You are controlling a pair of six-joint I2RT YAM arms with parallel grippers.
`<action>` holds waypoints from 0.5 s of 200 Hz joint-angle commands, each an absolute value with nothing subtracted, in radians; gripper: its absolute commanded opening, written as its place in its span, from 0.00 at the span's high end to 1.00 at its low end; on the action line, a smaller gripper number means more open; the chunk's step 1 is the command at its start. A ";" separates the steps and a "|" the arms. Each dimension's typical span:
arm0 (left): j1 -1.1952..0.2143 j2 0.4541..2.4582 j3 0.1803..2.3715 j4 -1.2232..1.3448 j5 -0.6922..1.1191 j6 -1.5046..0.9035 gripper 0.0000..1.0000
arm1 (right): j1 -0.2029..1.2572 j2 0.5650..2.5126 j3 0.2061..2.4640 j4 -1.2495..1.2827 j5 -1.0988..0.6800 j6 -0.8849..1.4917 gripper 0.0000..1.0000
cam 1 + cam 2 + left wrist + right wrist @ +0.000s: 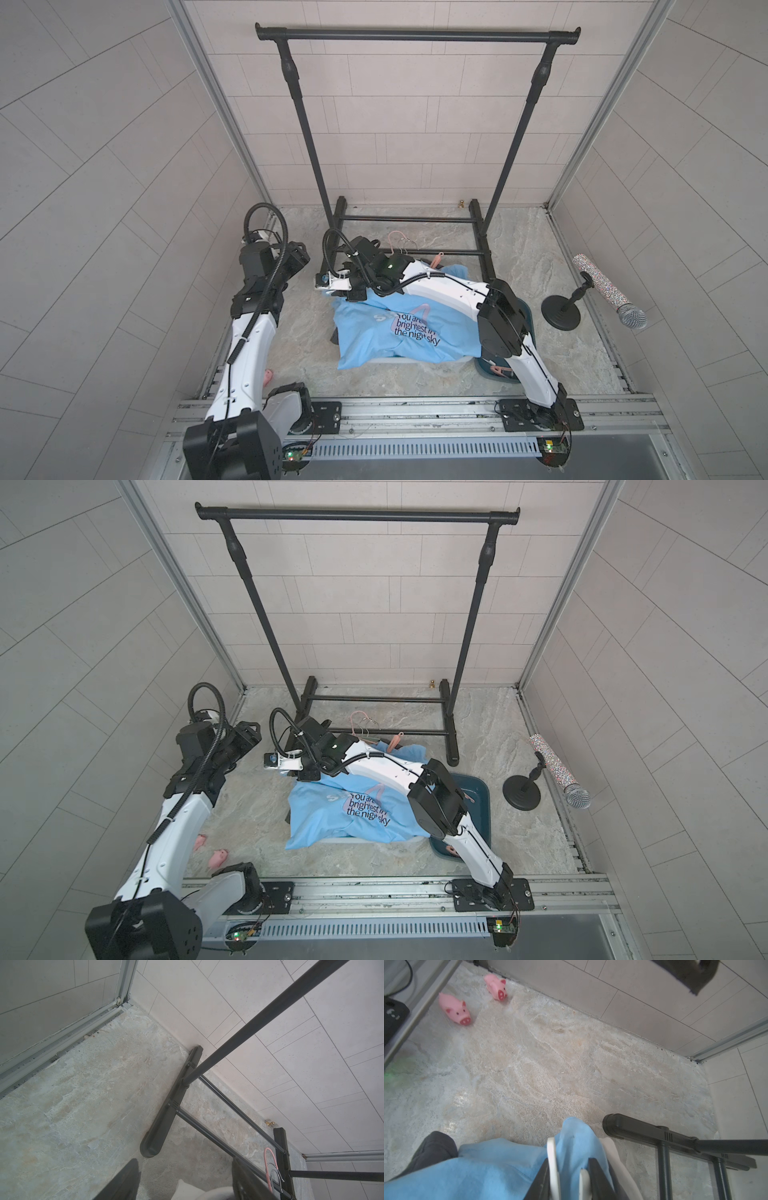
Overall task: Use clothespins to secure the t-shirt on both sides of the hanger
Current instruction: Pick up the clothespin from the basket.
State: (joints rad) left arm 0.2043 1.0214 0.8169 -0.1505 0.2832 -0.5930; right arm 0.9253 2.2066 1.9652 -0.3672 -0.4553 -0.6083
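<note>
Top views, 7 o'clock, front of tabletop (253, 820): two pink pig toys (218, 857).
5 o'clock: blue tray (482, 812), with a pink clothespin (449, 849) inside.
Centre: light blue t-shirt (374, 336), crumpled, print up.
Shirt's 11 o'clock edge: right fingers (598, 1178) pinch a white clothespin (553, 1159). Blue fabric shows between its legs.
10 o'clock: left fingers (124, 1182) wide apart, holding nothing.
Shirt's 12 o'clock: hanger hooks (397, 243), with a coral clothespin (434, 261) beside them.
Back: black clothes rack (415, 35).
3 o'clock: microphone (609, 286) on stand.
</note>
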 commanded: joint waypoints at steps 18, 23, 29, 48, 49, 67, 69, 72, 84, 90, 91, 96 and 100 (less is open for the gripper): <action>0.202 0.950 0.836 -0.150 0.304 -0.549 0.26 | 0.856 2.066 1.859 -0.053 -0.638 -0.307 0.77; 0.202 0.943 0.841 -0.155 0.317 -0.544 0.26 | 0.845 2.051 1.830 0.009 -0.665 -0.260 0.77; 0.201 0.935 0.844 -0.157 0.339 -0.537 0.26 | 0.830 2.033 1.790 0.102 -0.688 -0.198 0.77; 0.201 0.904 0.857 -0.182 0.398 -0.522 0.28 | 0.775 1.991 1.682 0.404 -0.759 0.017 0.80; 0.201 0.903 0.857 -0.183 0.401 -0.521 0.29 | 0.773 1.990 1.678 0.417 -0.764 0.028 0.80; 0.197 0.874 0.862 -0.195 0.475 -0.521 0.33 | 0.724 1.975 1.620 0.651 -0.827 0.212 0.81; 0.195 0.872 0.863 -0.196 0.483 -0.522 0.33 | 0.719 1.973 1.616 0.672 -0.833 0.231 0.80; 0.192 0.868 0.865 -0.198 0.497 -0.523 0.33 | 0.712 1.973 1.610 0.699 -0.838 0.257 0.80; 0.173 0.854 0.872 -0.203 0.528 -0.519 0.33 | 0.689 1.969 1.596 0.767 -0.864 0.316 0.79; 0.161 0.847 0.878 -0.206 0.531 -0.515 0.33 | 0.683 1.963 1.593 0.757 -0.865 0.315 0.78; 0.160 0.845 0.878 -0.206 0.532 -0.514 0.33 | 0.682 1.962 1.592 0.756 -0.866 0.314 0.77; 0.151 0.840 0.882 -0.209 0.534 -0.510 0.32 | 0.680 1.956 1.588 0.731 -0.866 0.296 0.77; 0.144 0.837 0.885 -0.212 0.535 -0.502 0.31 | 0.680 1.951 1.584 0.713 -0.867 0.281 0.77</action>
State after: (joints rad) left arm 0.1799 0.8700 0.8368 -0.1963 0.4541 -0.5396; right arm 0.6910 2.0197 1.5974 0.5194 -0.7906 0.1413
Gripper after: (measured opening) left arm 0.674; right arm 0.261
